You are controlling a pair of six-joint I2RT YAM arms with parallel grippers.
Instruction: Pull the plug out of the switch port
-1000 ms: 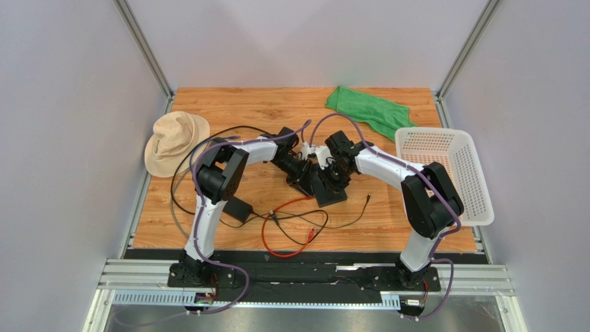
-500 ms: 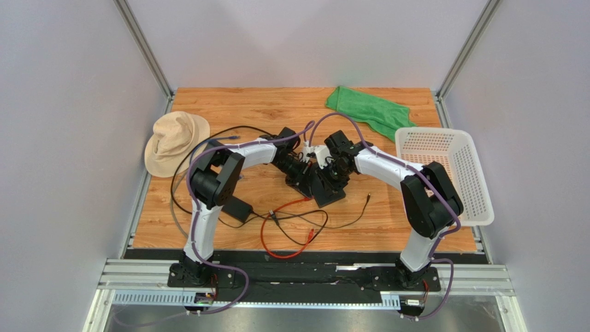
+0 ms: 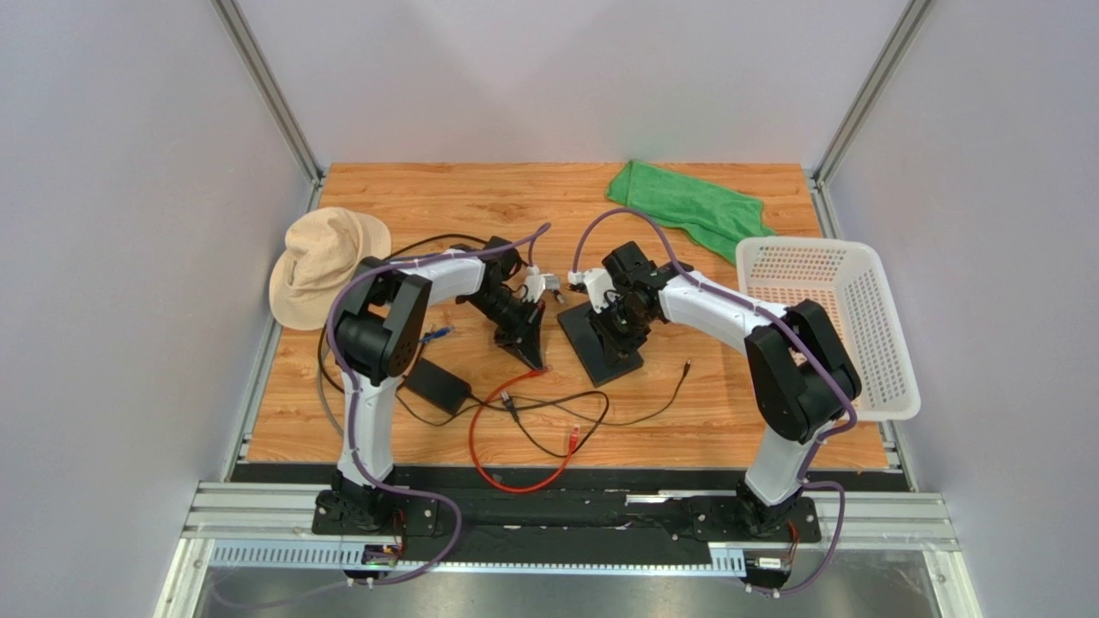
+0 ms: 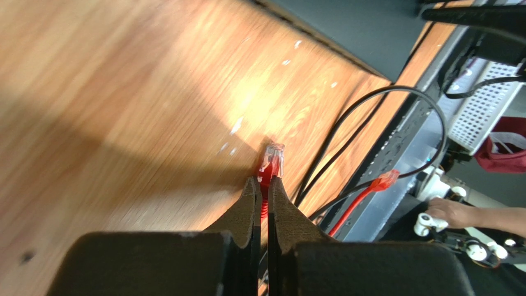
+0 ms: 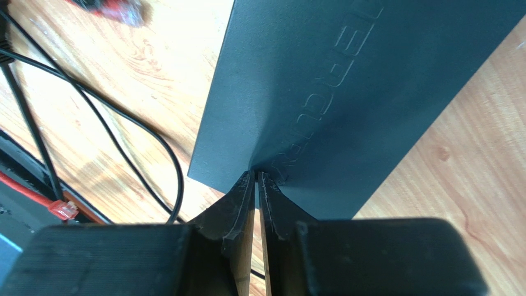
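Note:
The flat black switch box lies mid-table; its port is hidden from every view. My right gripper stands on top of it, and in the right wrist view its shut tips press on the box's lid with nothing between them. My left gripper is a short way left of the box, apart from it. The left wrist view shows it shut on the red plug, whose clear tip sticks out past the fingers just above the wood. The red cable trails toward the front.
A black adapter brick lies to the left of the box, and black cables lie in front of it, along with a second red plug. A tan hat sits at the left, a green cloth at the back, and a white basket at the right.
My left gripper shut on the red plug and moved left away from the switch box, dragging the red cable along. The right gripper stayed on the box.

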